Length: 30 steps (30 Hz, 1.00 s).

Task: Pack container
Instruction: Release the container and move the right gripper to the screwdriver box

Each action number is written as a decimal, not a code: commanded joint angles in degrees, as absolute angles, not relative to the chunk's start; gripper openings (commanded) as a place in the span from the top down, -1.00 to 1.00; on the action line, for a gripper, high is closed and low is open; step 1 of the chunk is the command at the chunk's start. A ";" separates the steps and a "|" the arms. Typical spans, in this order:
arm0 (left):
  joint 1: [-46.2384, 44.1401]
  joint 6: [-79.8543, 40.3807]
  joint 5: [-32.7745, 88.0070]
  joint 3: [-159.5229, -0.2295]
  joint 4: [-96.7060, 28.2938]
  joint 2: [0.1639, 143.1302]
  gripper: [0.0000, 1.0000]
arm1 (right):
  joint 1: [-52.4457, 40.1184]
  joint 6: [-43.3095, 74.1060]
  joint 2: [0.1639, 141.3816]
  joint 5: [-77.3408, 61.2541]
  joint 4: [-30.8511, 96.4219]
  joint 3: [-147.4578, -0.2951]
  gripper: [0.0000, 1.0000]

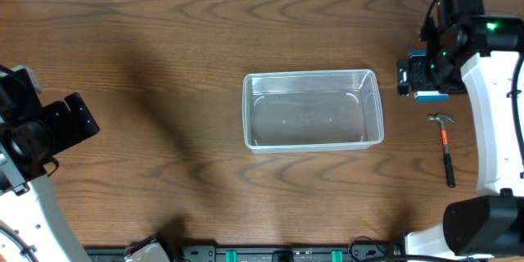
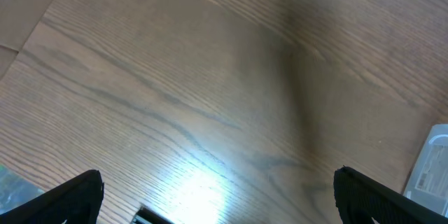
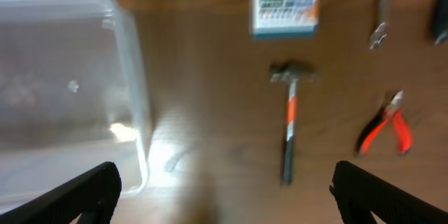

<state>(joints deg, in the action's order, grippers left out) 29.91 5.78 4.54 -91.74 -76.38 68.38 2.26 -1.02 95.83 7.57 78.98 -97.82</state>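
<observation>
A brown wood-grain table (image 1: pixel 164 65) fills the overhead view. The container (image 1: pixel 313 109) sits upright near its middle, and you see the grain through its clear bottom. To its right, well apart from it, a hammer (image 1: pixel 446 149) with an orange neck lies flat, head toward the far edge. The right arm (image 1: pixel 491 98) reaches in along the right edge, above the hammer's head; the left arm (image 1: pixel 49 127) waits at the left edge, far from the container.

In your left wrist view the left end effector (image 2: pixel 224 203) is spread wide over bare wood, with one dark fingertip at each lower corner. A pale object at the right edge is too cropped to name.

Your right wrist view is blurred. The right end effector (image 3: pixel 227 196) also stands wide, gripping nothing. The container fills the left side, and the hammer lies right of it. A blue-and-white box (image 3: pixel 285 3) sits beyond the hammer's head, and red-handled pliers (image 3: pixel 385 129) lie farther right.
</observation>
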 commanded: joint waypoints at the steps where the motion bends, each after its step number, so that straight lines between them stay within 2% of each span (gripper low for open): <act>1: 30.20 5.06 4.99 -92.38 -75.94 68.60 -0.96 | 3.75 -5.45 95.42 8.93 77.17 -99.33 -0.98; 6: 30.20 5.06 4.99 -92.38 -76.03 68.60 -0.96 | 7.60 -10.24 97.60 8.54 75.57 -99.35 -0.98; 11: 30.20 5.06 4.99 -92.38 -75.94 68.60 -0.96 | 13.15 -18.94 98.61 1.13 73.32 -99.44 -0.98; 16: 30.20 5.06 4.99 -92.38 -74.91 68.60 -0.96 | 17.47 -15.62 101.56 -1.15 71.11 -99.53 -0.99; 20: 30.20 5.06 4.99 -92.38 -74.65 68.60 -0.96 | 17.52 -11.49 106.37 -1.21 72.18 -102.24 -0.99; 30: 30.20 5.06 4.99 -92.38 -74.52 68.60 -0.96 | 17.23 -13.34 125.45 -1.54 82.37 -128.86 -0.98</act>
